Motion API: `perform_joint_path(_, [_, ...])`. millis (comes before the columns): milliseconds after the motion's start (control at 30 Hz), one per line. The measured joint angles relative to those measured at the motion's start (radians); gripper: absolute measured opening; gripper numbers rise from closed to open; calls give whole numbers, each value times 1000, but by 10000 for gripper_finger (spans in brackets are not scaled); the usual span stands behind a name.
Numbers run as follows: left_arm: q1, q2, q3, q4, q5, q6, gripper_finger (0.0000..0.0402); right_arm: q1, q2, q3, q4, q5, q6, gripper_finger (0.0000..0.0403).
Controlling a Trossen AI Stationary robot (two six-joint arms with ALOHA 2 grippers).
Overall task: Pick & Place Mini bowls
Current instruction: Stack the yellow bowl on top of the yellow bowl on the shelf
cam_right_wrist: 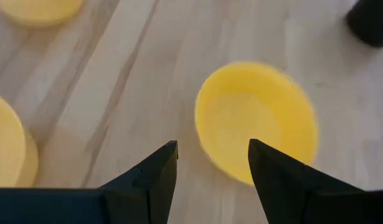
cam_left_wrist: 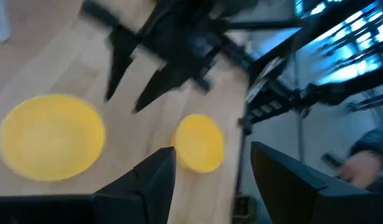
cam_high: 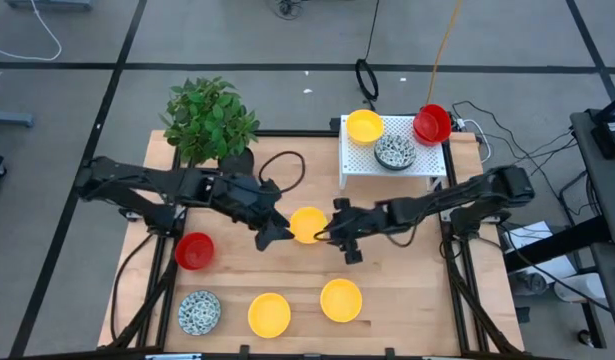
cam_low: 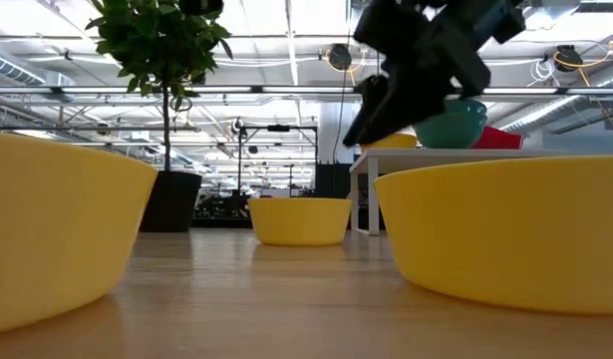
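A yellow mini bowl rests on its base at the table's middle, between my two grippers. My left gripper hangs open just left of it, and my right gripper hangs open just right of it; neither touches it. In the right wrist view the bowl lies just ahead of the open fingers. The low view shows the bowl with my right gripper above and right of it. The left wrist view shows my open left gripper and the right arm's fingers farther off.
A red bowl, a speckled bowl and two yellow bowls sit on the table's near part. The white rack at the far right carries a yellow, a speckled and a red bowl. A potted plant stands far left.
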Motion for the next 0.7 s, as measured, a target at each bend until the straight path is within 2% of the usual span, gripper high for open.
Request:
perform_joint_path(233, [-25,-18,-1,9,-7,-15,212,16,134,30,38,-17,-120,187])
perform_joint_path(500, [-24,-18,-1,10,-7,-23,212,11,255,29,153,87,-146,184])
perform_joint_path(600, [-22,-18,-1,10,-7,-24,212,14,277,28,145,83,-145,165])
perform_joint_path(700, [-24,-18,-1,10,-6,-23,212,22,282,29,133,83,-146,122])
